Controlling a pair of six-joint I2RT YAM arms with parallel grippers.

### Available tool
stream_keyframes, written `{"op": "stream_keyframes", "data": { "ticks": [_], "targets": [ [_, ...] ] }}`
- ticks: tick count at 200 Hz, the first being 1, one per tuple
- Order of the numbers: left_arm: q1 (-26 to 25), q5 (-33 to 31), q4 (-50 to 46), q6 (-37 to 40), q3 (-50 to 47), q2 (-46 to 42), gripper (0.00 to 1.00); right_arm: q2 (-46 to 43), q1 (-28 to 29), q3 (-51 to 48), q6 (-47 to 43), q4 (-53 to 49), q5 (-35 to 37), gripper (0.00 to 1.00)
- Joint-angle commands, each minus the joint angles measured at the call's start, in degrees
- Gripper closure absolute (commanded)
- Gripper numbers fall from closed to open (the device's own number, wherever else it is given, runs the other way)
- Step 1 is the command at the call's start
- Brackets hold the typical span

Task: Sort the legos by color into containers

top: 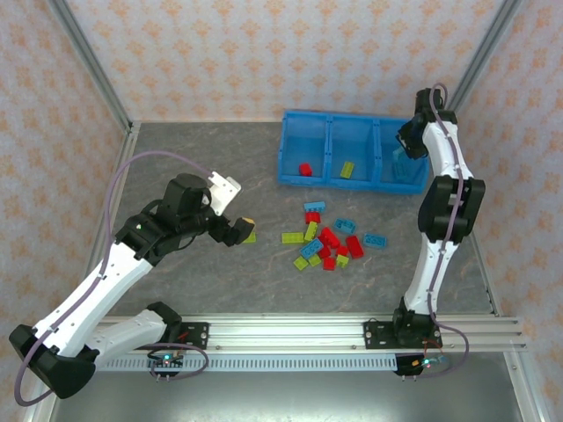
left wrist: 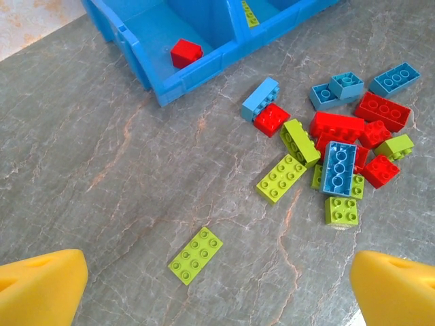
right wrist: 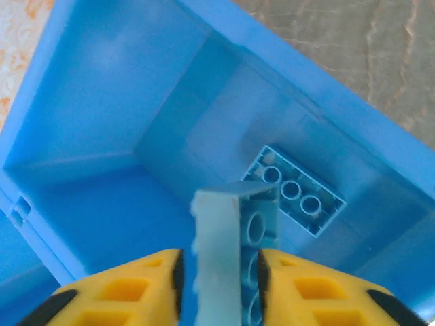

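The right gripper (right wrist: pixel 219 278) is clamping a blue lego (right wrist: pixel 234 224) above the right compartment of the bin (top: pixel 290 149), where another blue one (right wrist: pixel 299 197) is lying. A red lego (top: pixel 305 170) and a green lego (top: pixel 347 169) are sitting in the other two compartments. Sorting is barely starting: the pile (top: pixel 327 242) is waiting mid-frame. The left gripper (left wrist: pixel 217 288), fingers apart, is hovering over a lone green brick (left wrist: pixel 196 255).
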Motion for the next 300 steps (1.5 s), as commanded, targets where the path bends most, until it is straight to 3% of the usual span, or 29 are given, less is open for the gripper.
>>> {"op": "stream_keyframes", "data": {
  "ticks": [1,33,80,112,132,153,208,243,276,300],
  "targets": [
    [0.28,0.51,1.86,-0.97,2.13,0.59,0.00,-2.79,-0.31,0.84,-0.54,-2.34,-1.84,0.49],
    [0.25,0.65,1.87,-0.64,2.52,1.33,0.00,-11.37,-0.01,-11.11,0.49,0.51,-3.55,0.48],
    [0.26,0.36,2.31,-0.05,1.79,1.78,0.00,-36.28,3.32,-40.12,-0.30,2.54,-2.30,0.47],
    [0.26,1.01,4.36,0.26,0.66,2.17,0.00,-52.10,8.15,-58.55,13.36,-0.15,-1.47,0.45],
    [0.31,1.66,4.41,0.53,1.47,3.43,0.00,-57.61,9.59,-67.78,23.25,1.89,-3.28,0.42],
    [-0.21,1.99,4.97,1.37,1.34,3.65,0.00,-55.64,10.39,-71.97,28.24,4.33,-6.96,0.38],
    [-0.92,1.26,2.76,2.97,0.64,2.02,0.00,-42.18,10.76,-65.55,27.60,6.07,-5.78,0.16],
    [-0.99,-0.02,2.23,3.50,0.33,1.25,0.00,-36.09,10.76,-66.78,31.32,13.78,-9.34,0.14],
    [-0.94,-0.86,1.71,3.95,0.38,0.86,0.00,-33.10,10.76,-67.14,30.49,13.37,-8.90,0.28],
    [-0.96,-1.00,2.11,4.13,-0.26,0.66,0.00,-33.37,10.76,-69.10,31.67,14.39,-7.66,0.53]
  ]
}}
